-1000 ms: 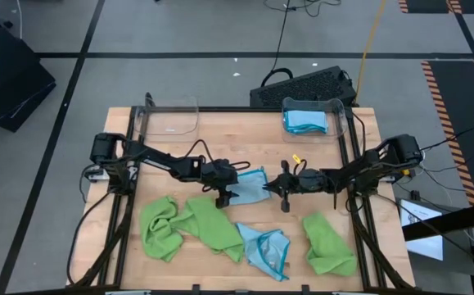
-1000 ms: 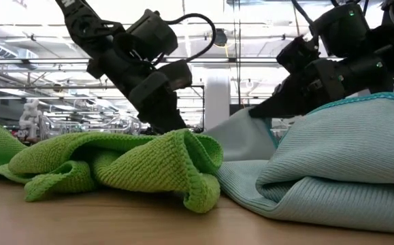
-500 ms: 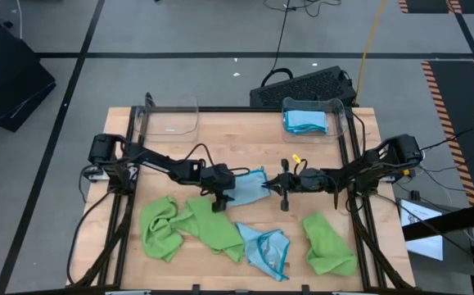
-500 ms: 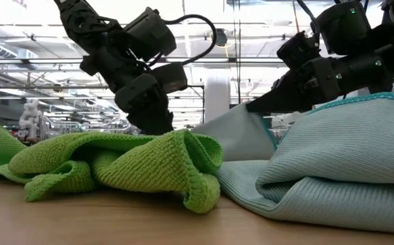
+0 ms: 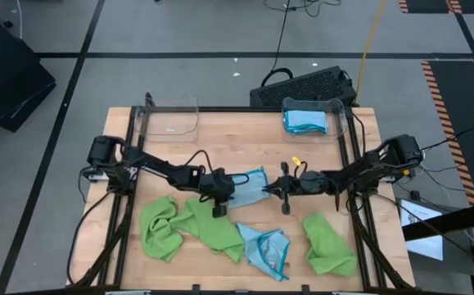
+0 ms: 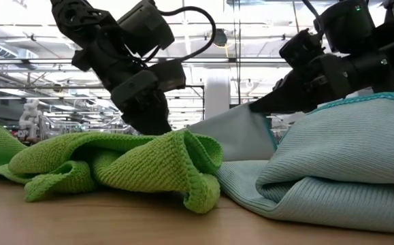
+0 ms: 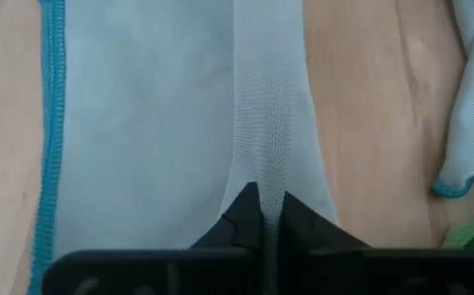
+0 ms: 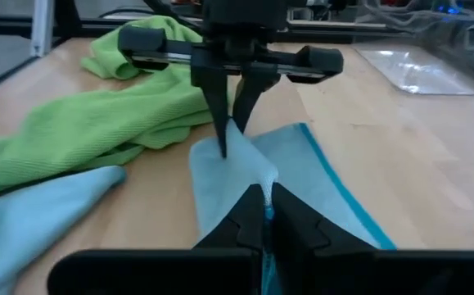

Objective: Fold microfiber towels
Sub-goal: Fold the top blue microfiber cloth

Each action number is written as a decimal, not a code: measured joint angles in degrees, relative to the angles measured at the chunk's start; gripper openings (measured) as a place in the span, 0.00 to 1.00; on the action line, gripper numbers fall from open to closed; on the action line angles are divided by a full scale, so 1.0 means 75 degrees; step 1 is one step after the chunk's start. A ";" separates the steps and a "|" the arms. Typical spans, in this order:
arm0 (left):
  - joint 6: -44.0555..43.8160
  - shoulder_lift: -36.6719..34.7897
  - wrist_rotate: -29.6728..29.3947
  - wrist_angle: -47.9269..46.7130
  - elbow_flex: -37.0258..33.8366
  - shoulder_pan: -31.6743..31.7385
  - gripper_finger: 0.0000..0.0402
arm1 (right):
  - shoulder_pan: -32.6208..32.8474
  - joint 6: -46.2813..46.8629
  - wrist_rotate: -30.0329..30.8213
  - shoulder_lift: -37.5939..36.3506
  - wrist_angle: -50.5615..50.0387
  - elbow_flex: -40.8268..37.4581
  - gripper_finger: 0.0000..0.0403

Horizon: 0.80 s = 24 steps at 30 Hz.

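Observation:
A light blue towel with teal edging (image 5: 250,187) lies mid-table between my two grippers. My left gripper (image 5: 228,192) is shut on its left part, and my right gripper (image 5: 268,190) is shut on its right end, which is raised off the wood (image 6: 241,129). Green towels lie crumpled at the near left (image 5: 189,225) and near right (image 5: 328,244). A second blue towel (image 5: 266,250) lies bunched near the front edge. In the low view a green towel (image 6: 122,167) hides my left fingertips. My left gripper pinches a raised ridge of the blue towel (image 7: 263,176) between its two fingers, slanting down from the table's left. The ridge runs straight away from the fingers toward the other gripper; the cloth on both sides lies on the table. My right gripper pinches the towel's right end at its teal-edged border (image 8: 267,190) between its two fingers, coming nearly level from the table's right. That end is lifted off the table, and the cloth slopes down toward my left gripper.
A clear bin with folded blue towels (image 5: 305,120) stands at the far right, and another clear bin (image 5: 169,117) at the far left. Bare wood lies between the bins and the grippers. Cables loop over both arms.
My left gripper has shifted a little toward the table's left edge and has shut on the blue towel, drawing up a ridge of cloth. My right gripper has kept its hold on the raised right end and stayed in place.

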 joint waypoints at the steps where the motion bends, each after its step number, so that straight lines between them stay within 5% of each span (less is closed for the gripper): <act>1: -0.0109 0.0000 -0.0083 -0.0003 0.0000 -0.0040 0.02 | 0.0040 0.0100 0.0000 0.0000 0.0002 0.0000 0.01; 24: -0.0683 -0.0204 -0.1880 0.0583 0.0000 -0.1131 0.08 | 0.0460 0.1414 0.0256 0.0000 -0.0411 0.0076 0.01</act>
